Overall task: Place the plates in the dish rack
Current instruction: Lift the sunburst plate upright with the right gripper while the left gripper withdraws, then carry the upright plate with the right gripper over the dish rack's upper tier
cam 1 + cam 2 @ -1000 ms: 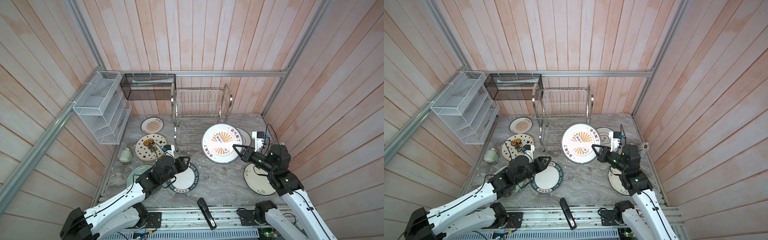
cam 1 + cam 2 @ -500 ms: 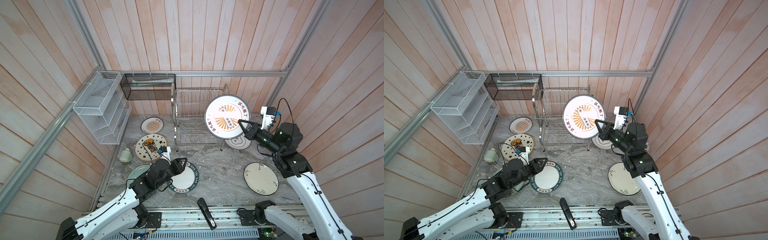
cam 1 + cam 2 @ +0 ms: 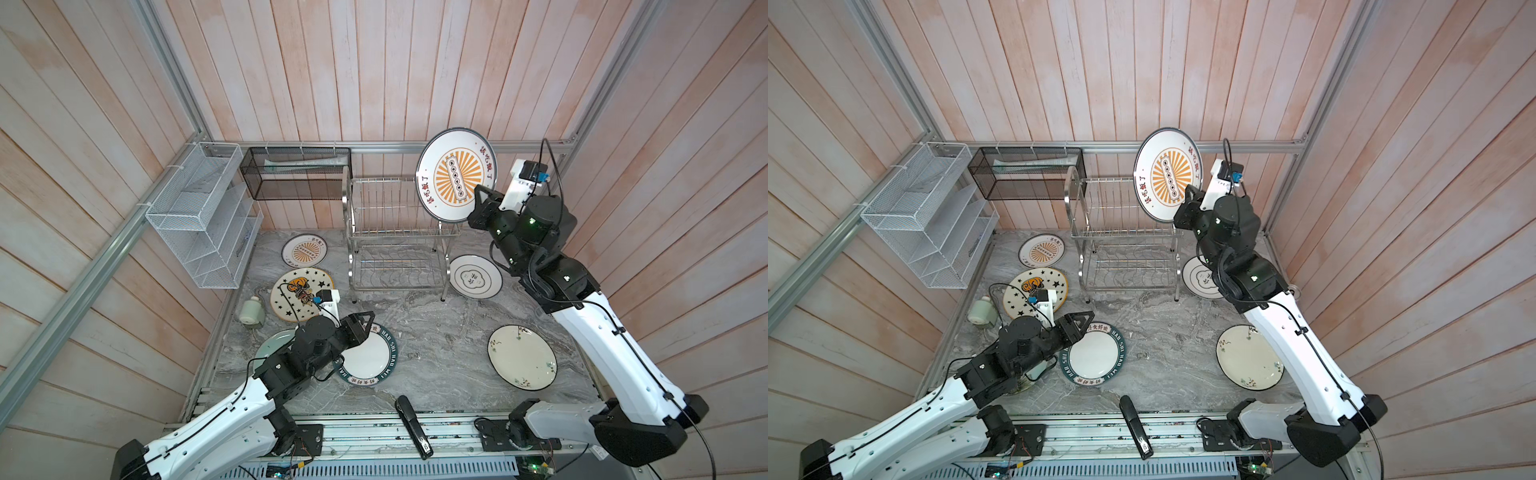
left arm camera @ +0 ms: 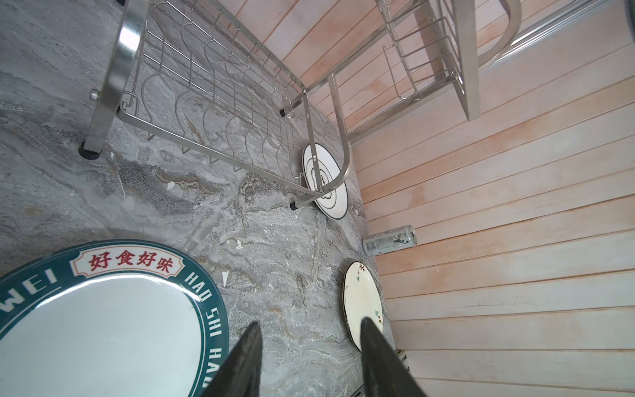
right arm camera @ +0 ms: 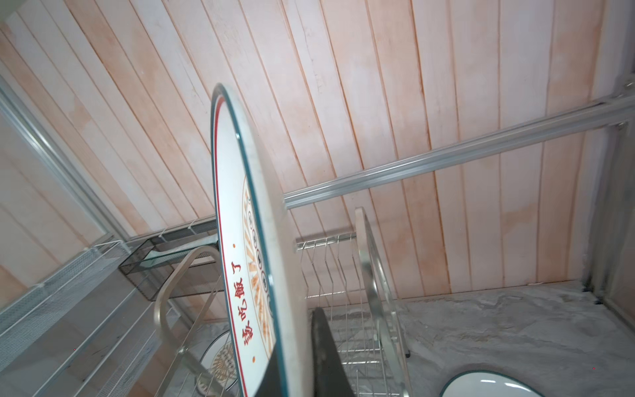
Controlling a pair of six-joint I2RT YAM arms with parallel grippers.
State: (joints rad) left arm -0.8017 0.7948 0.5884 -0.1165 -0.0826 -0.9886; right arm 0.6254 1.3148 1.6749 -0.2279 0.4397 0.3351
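You've slotted none: rack (image 3: 395, 232) empty. Your right claw (image 3: 478, 194) pinches sunburst plate (image 3: 455, 172) upright above top tier. Left claw (image 3: 368, 328) half-open, empty. Six plates (image 3: 368, 358) wait flat.

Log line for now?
right gripper: shut on sunburst plate, edge-up over dish rack | left gripper: open, beside teal-rim plate | rack empty

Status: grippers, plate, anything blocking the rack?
Right gripper shut on large sunburst plate, held on edge above dish rack. Left gripper open, beside teal-rimmed plate. Rack slots clear.
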